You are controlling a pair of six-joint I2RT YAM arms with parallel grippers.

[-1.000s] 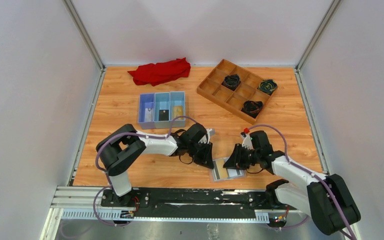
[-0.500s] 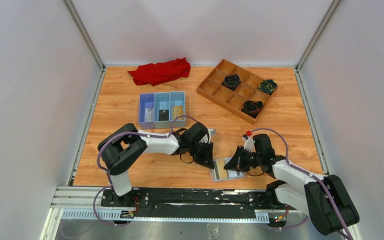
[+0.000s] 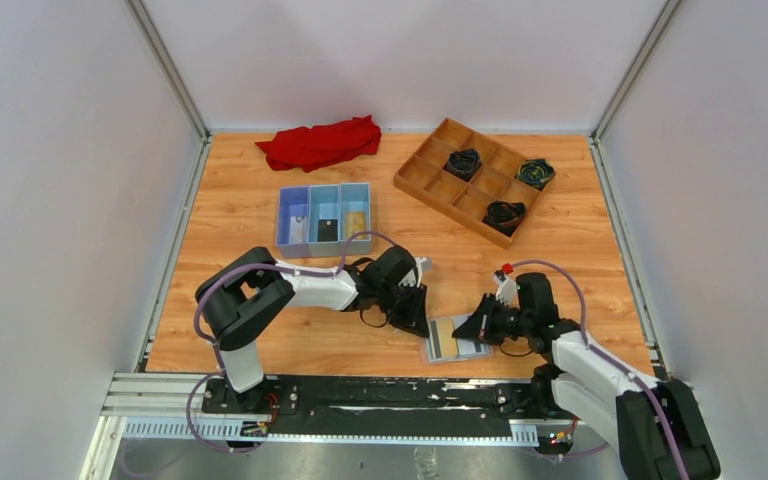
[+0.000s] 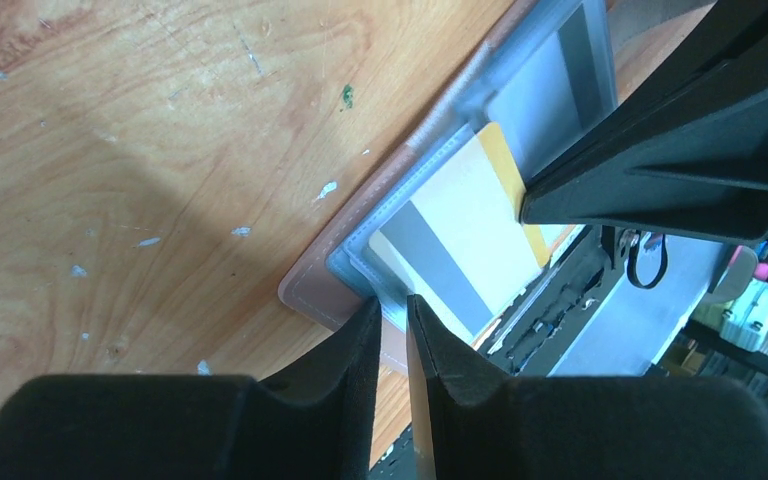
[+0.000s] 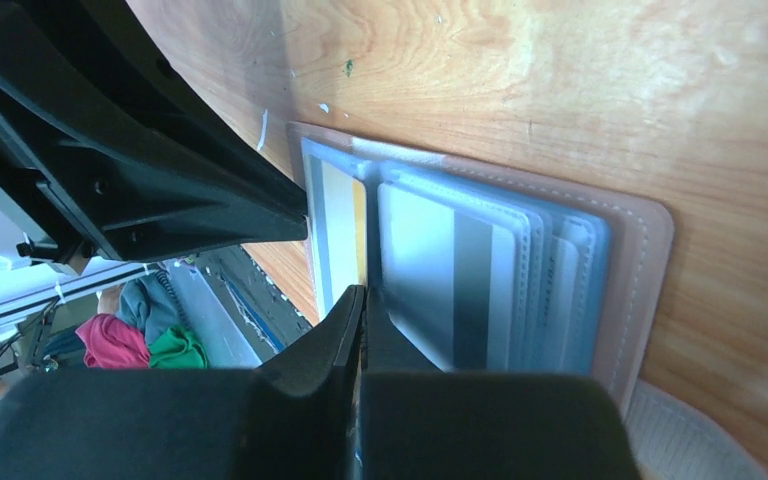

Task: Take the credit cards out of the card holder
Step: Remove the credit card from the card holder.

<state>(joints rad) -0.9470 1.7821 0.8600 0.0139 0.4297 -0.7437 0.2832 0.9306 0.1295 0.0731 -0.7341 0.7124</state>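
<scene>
The card holder [image 3: 457, 348] lies open near the table's front edge, tan-pink outside [image 4: 310, 290] with clear sleeves [image 5: 570, 290]. My left gripper [image 3: 418, 318] stands at its left corner, jaws closed narrowly over the clear rim [image 4: 392, 305]. A pale credit card with a grey stripe [image 4: 455, 225] sits in the left panel, and a gold-tan edge [image 4: 505, 160] pokes out beside it. My right gripper [image 3: 473, 330] is shut, its tips [image 5: 365, 293] on that gold edge [image 5: 359, 230]. I cannot tell whether they pinch it. Another striped card [image 5: 440, 280] fills the right panel.
A blue three-compartment tray [image 3: 325, 192] behind the left arm holds a pale, a black and a gold card. A wooden grid tray [image 3: 430, 160] with dark coiled items stands at the back right. A red cloth [image 3: 320, 143] lies at the back. The two grippers are a few centimetres apart over the holder.
My right gripper's jaws have closed fully at the gold card edge, and its wrist has drawn slightly right and nearer. The left gripper keeps its hold on the holder's rim.
</scene>
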